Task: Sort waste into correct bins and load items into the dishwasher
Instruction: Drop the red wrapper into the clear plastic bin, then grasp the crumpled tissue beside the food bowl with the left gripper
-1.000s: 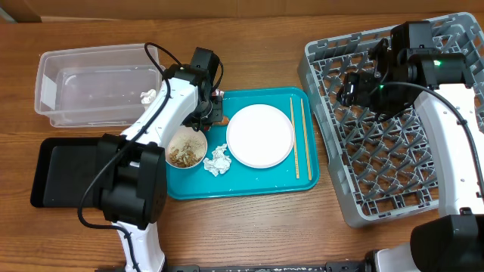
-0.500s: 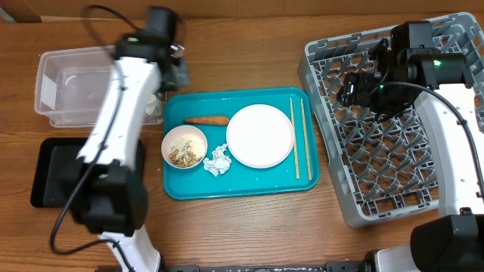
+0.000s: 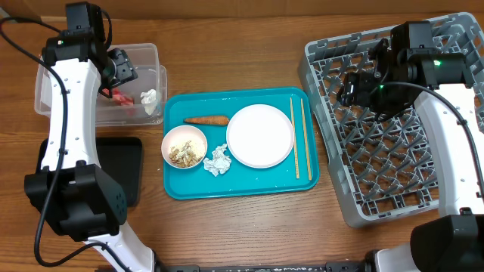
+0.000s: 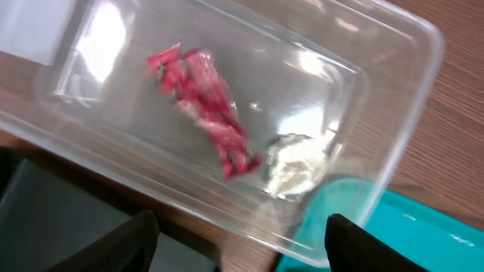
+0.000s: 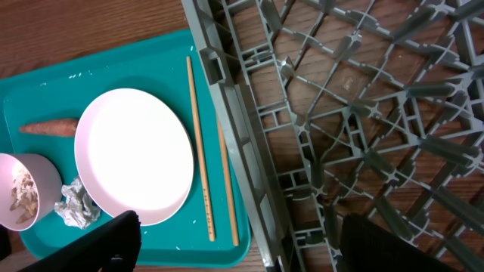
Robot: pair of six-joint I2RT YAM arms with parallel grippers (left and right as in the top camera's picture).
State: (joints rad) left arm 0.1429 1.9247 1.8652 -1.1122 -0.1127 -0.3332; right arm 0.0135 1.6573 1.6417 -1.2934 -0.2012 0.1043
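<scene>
My left gripper [image 3: 121, 72] [image 4: 242, 230] hangs open over the clear tub [image 3: 145, 50] [image 4: 401, 98]. Inside the tub are a red wrapper [image 3: 121, 97] [image 4: 208, 113] and a crumpled white tissue [image 3: 149, 97] [image 4: 299, 162]. On the teal tray [image 3: 175, 189] sit a white plate [image 3: 260, 136] [image 5: 132, 155], a bowl of beige scraps [image 3: 184, 146] [image 5: 23, 200], a carrot piece [image 3: 206, 119] [image 5: 47, 128], another tissue [image 3: 218, 160] [image 5: 76, 208] and chopsticks [image 3: 301, 136] [image 5: 198, 143]. My right gripper [image 3: 355, 87] [image 5: 242, 234] is open and empty above the left edge of the grey dish rack [image 3: 393, 159] [image 5: 363, 113].
The black tray [image 3: 125, 170] [image 4: 45, 219] lies just in front of the clear tub, partly under my left arm. Bare wooden table runs between the teal tray and the rack and along the front edge.
My left arm swung from the teal tray back and left to the clear tub, then opened; the red wrapper now sits in the tub. The right arm has not moved.
</scene>
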